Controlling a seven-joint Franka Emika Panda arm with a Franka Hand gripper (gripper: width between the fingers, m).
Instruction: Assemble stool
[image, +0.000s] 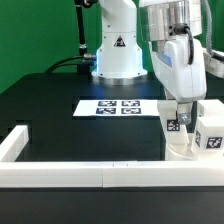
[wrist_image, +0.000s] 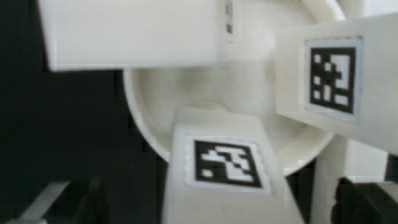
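Observation:
The round white seat (image: 184, 151) lies at the exterior view's right, against the front rail. Two white legs with tags stand upright on it, one (image: 172, 127) under my gripper and one (image: 209, 135) further right. My gripper (image: 181, 115) has come down from above over the nearer leg. In the wrist view the seat (wrist_image: 178, 105) fills the middle. A tagged leg (wrist_image: 226, 165) stands between my fingers, with a dark gap on one side. My gripper (wrist_image: 210, 208) is open astride it. Another tagged leg (wrist_image: 331, 80) and a third white leg (wrist_image: 134, 35) stand beyond.
The marker board (image: 120, 107) lies flat at the table's middle, in front of the robot base (image: 115, 55). A white border rail (image: 90, 178) runs along the front, with a side rail (image: 14, 146) at the exterior view's left. The table is black.

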